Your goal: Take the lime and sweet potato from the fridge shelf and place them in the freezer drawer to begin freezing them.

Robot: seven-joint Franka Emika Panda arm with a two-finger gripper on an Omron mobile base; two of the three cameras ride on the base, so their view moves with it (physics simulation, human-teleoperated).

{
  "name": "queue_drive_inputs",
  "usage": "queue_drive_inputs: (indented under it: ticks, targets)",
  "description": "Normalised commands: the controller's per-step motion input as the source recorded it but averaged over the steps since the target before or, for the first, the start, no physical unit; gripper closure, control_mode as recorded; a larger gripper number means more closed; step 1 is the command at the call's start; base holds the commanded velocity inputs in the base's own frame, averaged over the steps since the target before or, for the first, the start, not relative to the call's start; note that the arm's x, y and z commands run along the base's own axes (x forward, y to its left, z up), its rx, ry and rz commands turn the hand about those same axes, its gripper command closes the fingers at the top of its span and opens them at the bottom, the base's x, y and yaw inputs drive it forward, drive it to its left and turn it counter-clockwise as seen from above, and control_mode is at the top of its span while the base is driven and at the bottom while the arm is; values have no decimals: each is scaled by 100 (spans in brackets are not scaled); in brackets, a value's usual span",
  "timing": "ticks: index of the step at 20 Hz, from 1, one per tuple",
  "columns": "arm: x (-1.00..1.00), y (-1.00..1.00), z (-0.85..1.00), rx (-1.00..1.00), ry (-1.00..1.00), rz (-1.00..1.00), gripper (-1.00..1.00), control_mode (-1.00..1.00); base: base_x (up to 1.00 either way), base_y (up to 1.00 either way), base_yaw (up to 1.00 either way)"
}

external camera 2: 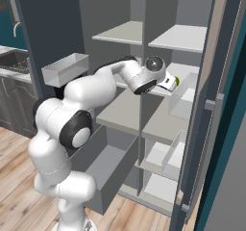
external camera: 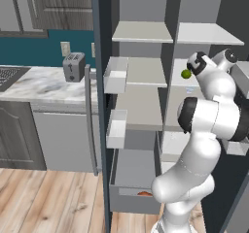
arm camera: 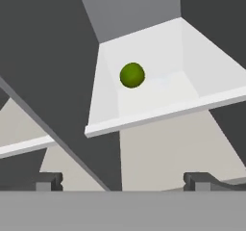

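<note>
The lime [arm camera: 132, 75] is a small green ball resting on a pale fridge shelf [arm camera: 166, 93], straight ahead of my gripper [arm camera: 124, 181] and a short way off. The jaws stand open with nothing between them; one dark fingertip [arm camera: 48, 181] shows at each side. From the base, the lime [external camera: 186, 74] lies on the right-hand column's shelf [external camera: 182, 81], just beside my hand [external camera 2: 169, 83]. The freezer drawer [external camera: 127, 198] is pulled out at the bottom. An orange-red sweet potato [external camera: 144, 193] lies inside it, just behind the front panel.
Two white door bins [external camera: 115, 74] [external camera: 116, 128] jut out on the open left door. A clear bin [external camera 2: 185, 97] sits by the right door [external camera 2: 211, 105]. More shelves stack above and below. A toaster [external camera: 74, 66] stands on the counter to the left.
</note>
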Motion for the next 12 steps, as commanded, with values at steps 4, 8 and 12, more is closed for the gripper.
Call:
queue_drive_inputs:
  ticks: [4,8,12]
  targets:
    - [17,0,0,5,0,0,-100,-100,0,0,0]
    - [20,0,-1,5,0,0,-100,-100,0,0,0]
    - [25,0,-3,4,0,0,-100,-100,0,0,0]
